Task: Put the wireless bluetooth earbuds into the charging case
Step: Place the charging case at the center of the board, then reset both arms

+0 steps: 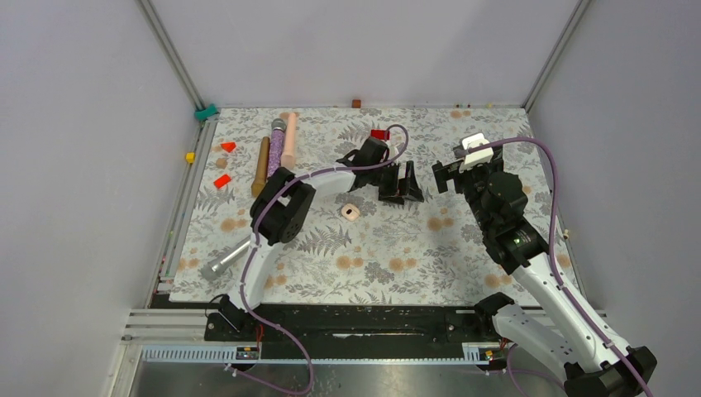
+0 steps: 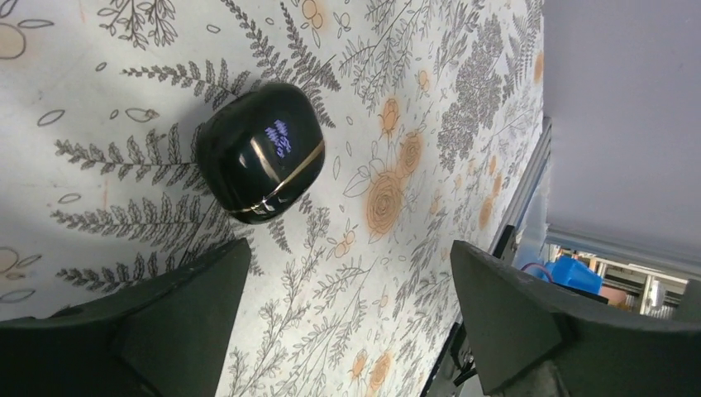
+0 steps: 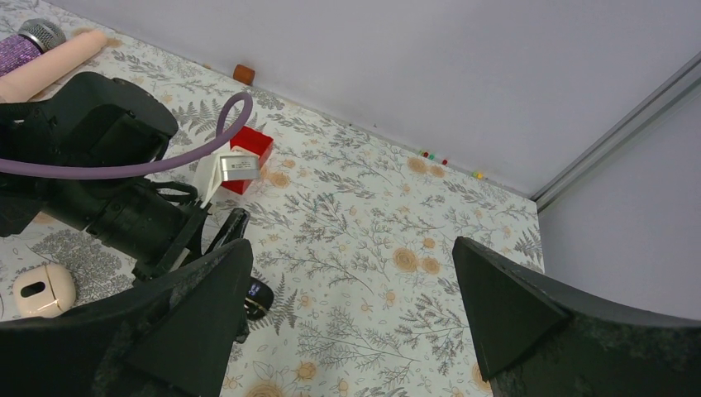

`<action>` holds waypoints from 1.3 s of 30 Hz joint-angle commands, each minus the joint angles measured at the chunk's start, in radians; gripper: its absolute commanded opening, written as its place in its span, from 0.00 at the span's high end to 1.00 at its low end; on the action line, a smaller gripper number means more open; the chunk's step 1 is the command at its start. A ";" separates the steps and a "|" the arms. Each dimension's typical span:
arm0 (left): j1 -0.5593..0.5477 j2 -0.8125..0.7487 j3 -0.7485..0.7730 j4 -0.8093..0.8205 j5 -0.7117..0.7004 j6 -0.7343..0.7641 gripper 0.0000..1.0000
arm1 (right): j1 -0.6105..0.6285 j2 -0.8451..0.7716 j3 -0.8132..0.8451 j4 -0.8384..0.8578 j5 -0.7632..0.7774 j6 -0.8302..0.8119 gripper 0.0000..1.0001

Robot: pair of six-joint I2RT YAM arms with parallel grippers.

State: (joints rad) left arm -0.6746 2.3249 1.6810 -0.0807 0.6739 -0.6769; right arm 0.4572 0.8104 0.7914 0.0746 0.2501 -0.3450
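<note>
A closed black charging case [image 2: 260, 153] with a thin gold band lies on the flowered mat, just ahead of my left gripper [image 2: 351, 306]. That gripper is open, the case sits beyond its left finger [image 2: 165, 322], and nothing is between the jaws. In the right wrist view the same black case [image 3: 258, 298] peeks out beside the left finger. My right gripper [image 3: 351, 306] is open and empty above bare mat. From above, the left gripper [image 1: 401, 186] and right gripper [image 1: 448, 175] hang close together at mid-table. A pinkish case [image 1: 351, 212] lies closed near the left arm. The earbuds are out of view.
At the back left lie a purple microphone [image 1: 275, 145], a brown cylinder [image 1: 261, 161] and a pink cylinder [image 1: 289, 141]. A silver microphone [image 1: 223, 263] lies by the left arm's base. Small red blocks [image 1: 221, 180] sit at the left, and another red block [image 3: 248, 149] behind the left wrist.
</note>
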 commanded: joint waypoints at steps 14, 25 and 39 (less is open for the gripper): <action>0.179 -0.558 -0.090 -0.367 -0.215 0.500 0.01 | -0.005 -0.078 0.017 0.060 0.055 -0.042 0.01; 0.469 -1.216 -0.422 -0.326 -0.311 0.659 0.01 | -0.005 -0.221 0.023 -0.179 -0.132 0.124 0.01; 0.554 -1.740 -0.681 -0.573 -0.469 0.892 0.02 | -0.003 -0.537 0.036 -0.439 0.159 0.123 0.00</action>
State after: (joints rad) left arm -0.1291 0.6621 1.0130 -0.5533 0.2214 0.1200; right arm 0.4568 0.3500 0.7918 -0.2901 0.3138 -0.2016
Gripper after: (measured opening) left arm 0.984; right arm 0.993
